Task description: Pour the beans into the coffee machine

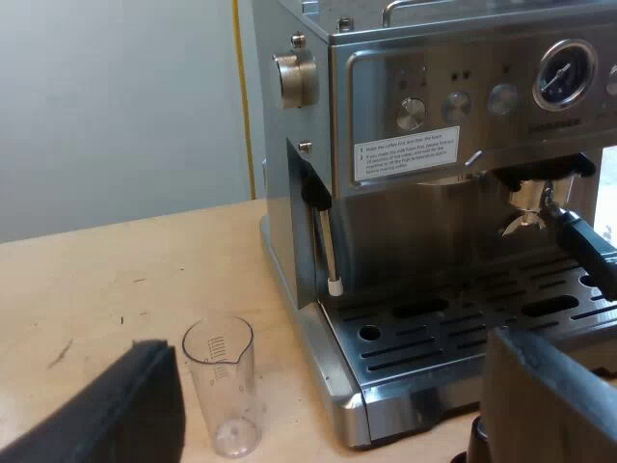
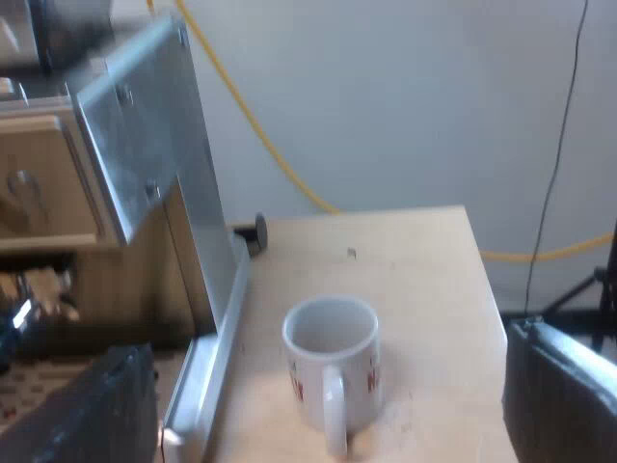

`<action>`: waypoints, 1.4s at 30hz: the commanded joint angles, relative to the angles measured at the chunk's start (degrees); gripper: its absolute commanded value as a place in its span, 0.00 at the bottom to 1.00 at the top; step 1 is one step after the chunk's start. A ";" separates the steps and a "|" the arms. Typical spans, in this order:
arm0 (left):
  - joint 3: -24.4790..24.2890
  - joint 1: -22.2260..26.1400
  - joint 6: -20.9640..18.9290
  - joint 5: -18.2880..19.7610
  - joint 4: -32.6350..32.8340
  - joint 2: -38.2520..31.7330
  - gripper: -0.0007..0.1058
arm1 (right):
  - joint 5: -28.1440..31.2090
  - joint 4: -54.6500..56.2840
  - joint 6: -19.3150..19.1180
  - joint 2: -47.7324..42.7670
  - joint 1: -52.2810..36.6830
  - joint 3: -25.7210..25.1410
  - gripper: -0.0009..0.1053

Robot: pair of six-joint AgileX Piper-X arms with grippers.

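Beside the espresso machine [image 1: 434,193], the released left tool [image 1: 333,386] faces the measuring glass [image 1: 222,395]; the released right tool [image 2: 328,381], the mug [image 2: 333,352].

Soft, even room light on steel and pale wood, with no hard shadows.

The espresso machine [image 1: 434,193] takes the light on its brushed steel front as pale, smeared reflections. A brighter streak runs along the front lip of the drip tray [image 1: 337,391], and a washed-out white patch glares just past the machine's far edge. The worktop [image 1: 116,280] is evenly lit. The measuring glass [image 1: 222,386] throws hardly any shadow and carries thin highlights on its rim. Seen from the right wrist, the wall [image 2: 405,106] glows pale, the mug [image 2: 333,371] sits on a faint, soft shadow at its base, and the machine's front recess falls dim and brownish beside its gleaming side.
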 commanded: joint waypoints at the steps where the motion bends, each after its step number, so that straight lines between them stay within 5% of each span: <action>1: -0.42 0.11 -0.36 0.36 0.17 -2.24 0.63 | 0.29 2.84 -0.61 -2.89 -0.11 -0.39 0.75; 22: 0.35 0.11 0.48 0.36 9.28 -2.24 0.63 | -5.35 3.16 1.75 -2.78 0.04 10.01 0.75; 42: 9.39 0.11 0.48 0.36 9.28 -2.24 0.63 | -8.18 3.27 1.86 -2.67 0.04 19.14 0.75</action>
